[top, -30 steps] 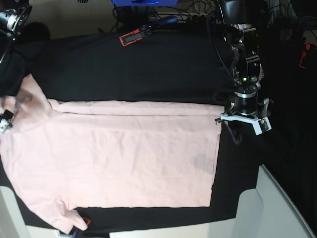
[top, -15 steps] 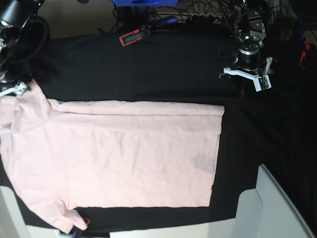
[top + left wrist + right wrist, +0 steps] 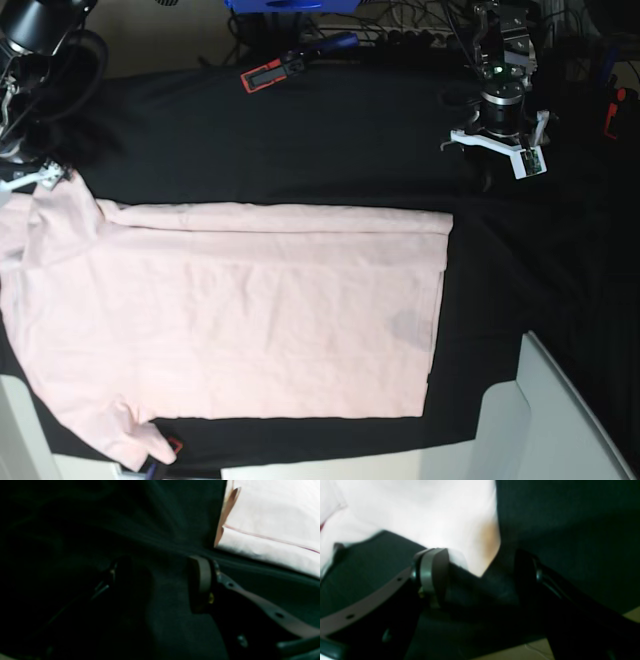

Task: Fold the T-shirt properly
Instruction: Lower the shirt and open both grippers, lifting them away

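Note:
The pale pink T-shirt (image 3: 240, 310) lies flat on the black table cloth (image 3: 300, 140), plain side up, with its top edge folded over and a sleeve at each left corner. My left gripper (image 3: 495, 155) hovers open over bare cloth, behind and to the right of the shirt's right top corner. In the left wrist view its fingers (image 3: 200, 585) stand apart and that shirt corner (image 3: 270, 525) lies beyond them. My right gripper (image 3: 28, 180) is open at the upper left sleeve. In the right wrist view the sleeve (image 3: 425, 510) reaches down between its fingers (image 3: 432, 575), which are not closed on it.
A red and black hand tool (image 3: 268, 73) lies at the back edge beside a blue box (image 3: 275, 5) and cables. A white bin (image 3: 545, 420) stands at the lower right. A small red item (image 3: 612, 110) sits at the far right.
My left gripper has moved from the shirt's right top corner to the back of the table. My right gripper has risen off the left sleeve, which now lies flatter.

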{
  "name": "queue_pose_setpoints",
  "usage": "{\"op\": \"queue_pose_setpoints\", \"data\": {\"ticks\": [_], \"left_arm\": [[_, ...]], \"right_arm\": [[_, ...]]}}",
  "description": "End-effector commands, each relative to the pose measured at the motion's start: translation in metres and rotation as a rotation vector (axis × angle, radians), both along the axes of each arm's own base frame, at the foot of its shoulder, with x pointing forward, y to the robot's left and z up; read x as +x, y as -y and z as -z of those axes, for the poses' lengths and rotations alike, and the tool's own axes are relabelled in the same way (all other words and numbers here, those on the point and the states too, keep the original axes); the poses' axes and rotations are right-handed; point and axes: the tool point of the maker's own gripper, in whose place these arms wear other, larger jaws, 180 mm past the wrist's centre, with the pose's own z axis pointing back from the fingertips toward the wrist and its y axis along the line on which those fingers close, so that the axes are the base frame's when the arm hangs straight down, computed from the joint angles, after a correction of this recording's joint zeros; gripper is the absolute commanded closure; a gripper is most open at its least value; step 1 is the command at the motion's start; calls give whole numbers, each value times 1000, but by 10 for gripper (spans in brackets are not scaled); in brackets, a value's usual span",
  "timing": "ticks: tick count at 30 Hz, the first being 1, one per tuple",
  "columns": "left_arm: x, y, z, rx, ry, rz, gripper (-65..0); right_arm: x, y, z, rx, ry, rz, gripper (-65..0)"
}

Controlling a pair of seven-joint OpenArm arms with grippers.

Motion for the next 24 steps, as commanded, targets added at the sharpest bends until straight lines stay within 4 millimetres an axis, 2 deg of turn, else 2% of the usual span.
{"op": "queue_pose_setpoints", "data": {"ticks": [1,3,4,7,8,9,13,20,24], "left_arm": [[5,-6,-12,28,44,1,-341],[2,-7,-12,28,40,-1,-341],[2,-7,-13,29,43,0,-341],[3,-7,-15,32,48,2,-341],[3,-7,-15,32,48,2,-341],[3,-7,-15,31,47,2,-341],[3,-7,-15,31,47,2,-341],[3,-7,-15,31,47,2,-341],[3,-7,-15,31,47,2,-341]], "right_arm": [[-2,-1,4,11,-7,1,-384],[-6,-3,9,21,-17,4,-344],[-7,-4,10,24,-20,5,-296],[-8,-6,12,30,-24,5,-74],[-7,-9,13,37,-26,5,-22],[-4,-10,12,41,-21,4,-3],[2,-13,7,44,-21,-14,-7],[52,-40,-33,-6,51,-181,-7],[75,-46,-46,-6,80,-212,-7]]}}
